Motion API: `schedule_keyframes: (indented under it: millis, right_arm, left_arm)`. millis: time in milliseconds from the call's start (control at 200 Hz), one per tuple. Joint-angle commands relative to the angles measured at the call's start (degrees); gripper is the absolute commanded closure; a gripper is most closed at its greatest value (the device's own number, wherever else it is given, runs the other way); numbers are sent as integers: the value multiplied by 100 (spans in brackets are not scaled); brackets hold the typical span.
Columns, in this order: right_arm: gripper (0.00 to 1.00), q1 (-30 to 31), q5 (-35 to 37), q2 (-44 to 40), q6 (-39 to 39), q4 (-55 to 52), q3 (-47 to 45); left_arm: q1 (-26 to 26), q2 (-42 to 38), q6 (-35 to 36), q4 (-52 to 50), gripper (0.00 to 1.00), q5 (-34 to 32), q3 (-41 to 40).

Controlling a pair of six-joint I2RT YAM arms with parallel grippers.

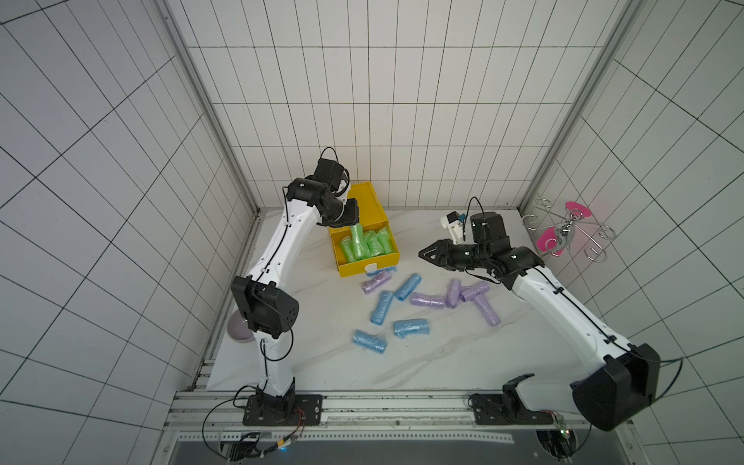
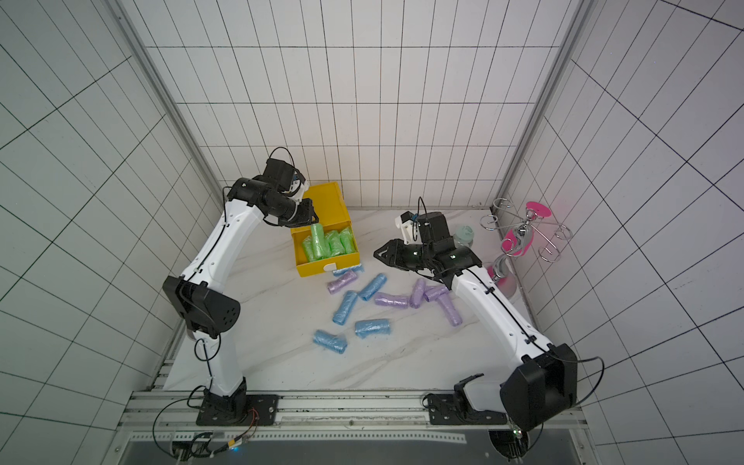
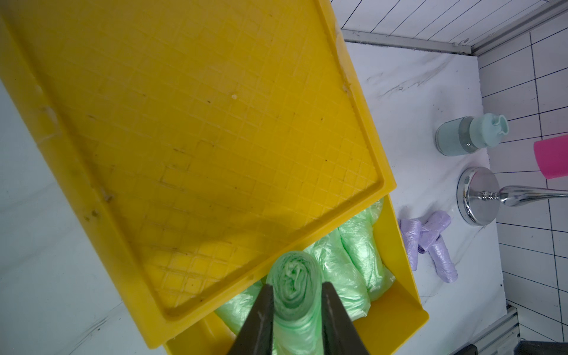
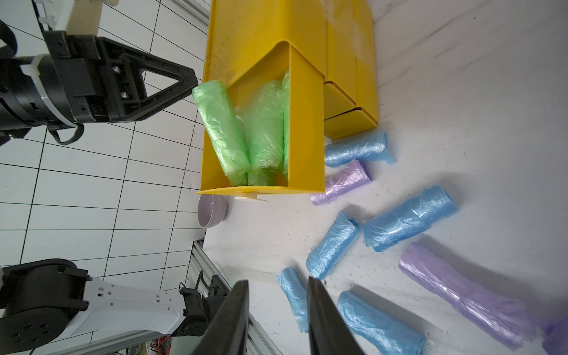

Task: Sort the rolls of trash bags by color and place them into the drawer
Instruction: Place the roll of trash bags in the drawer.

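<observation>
The yellow drawer [image 1: 368,267] stands pulled out of its cabinet [image 3: 184,123], with several green rolls [image 1: 372,243] lying inside. My left gripper [image 3: 296,285] is over the drawer's back, shut on one more green roll [image 4: 218,123] that leans on end against the others. Blue rolls [image 1: 381,308] and lilac rolls [image 1: 426,300] lie scattered on the marble table in front of the drawer. To the drawer's right, my right gripper [image 1: 420,253] hovers above the table. It is open and holds nothing, with a blue roll [image 4: 293,295] far below its fingers.
A lilac bowl [image 1: 239,328] sits at the table's left edge behind the left arm. A pale green jar [image 2: 463,235] and a chrome rack with pink cups [image 1: 563,233] stand at the back right. One blue roll [image 4: 356,149] lies against the cabinet's front.
</observation>
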Motion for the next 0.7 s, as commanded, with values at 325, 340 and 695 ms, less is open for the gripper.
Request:
schedule_keyframes:
  millis: [325, 340, 695]
  right_arm:
    - [65, -7, -67, 80, 57, 130, 267]
    - [65, -7, -68, 82, 58, 138, 269]
    - [72, 473, 96, 401, -28, 131, 292]
  left_arm:
    - [-116, 254, 189, -92, 74, -546, -26]
    - [-116, 238, 177, -86, 74, -545, -4]
    - [-20, -586, -29, 679, 52, -551, -90]
